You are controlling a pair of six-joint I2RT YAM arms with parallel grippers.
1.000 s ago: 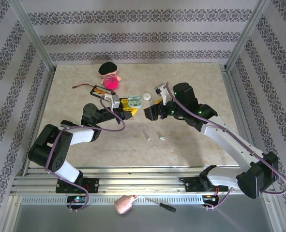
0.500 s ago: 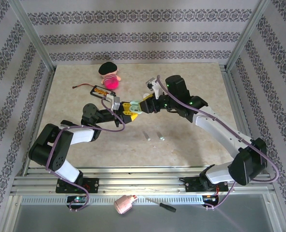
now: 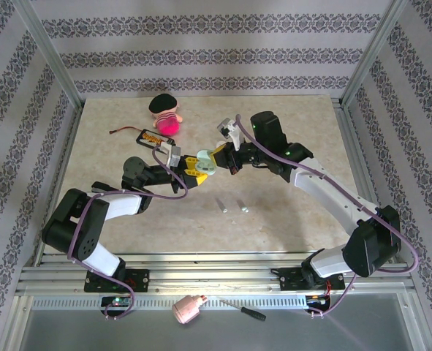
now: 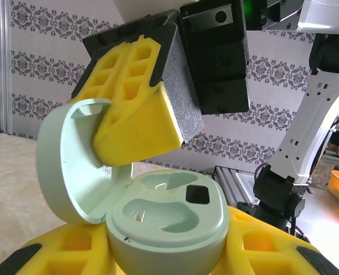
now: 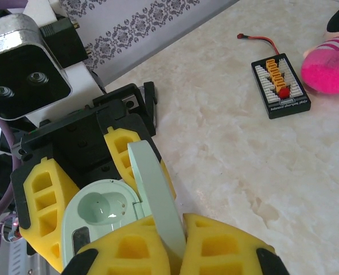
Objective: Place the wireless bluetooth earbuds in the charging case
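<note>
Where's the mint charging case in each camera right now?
Top external: charging case just above centre.
Left wrist: bottom centre, lid open at left.
Right wrist: lower left, lid edge-on.
Shared landmark: right gripper pinching the lid.

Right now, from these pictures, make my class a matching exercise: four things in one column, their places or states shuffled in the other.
1 pale green rounded plastic charging case
2 two whitish stem-shaped plastic earbuds
3 pink plush doll with black hair
4 black-handled metal screwdriver

A far side of the beige marbled table
B on the grey metal ledge, nearest edge
C gripped, lid open
D lying loose mid-table

Pairs: 1-C, 2-D, 3-A, 4-B
</note>
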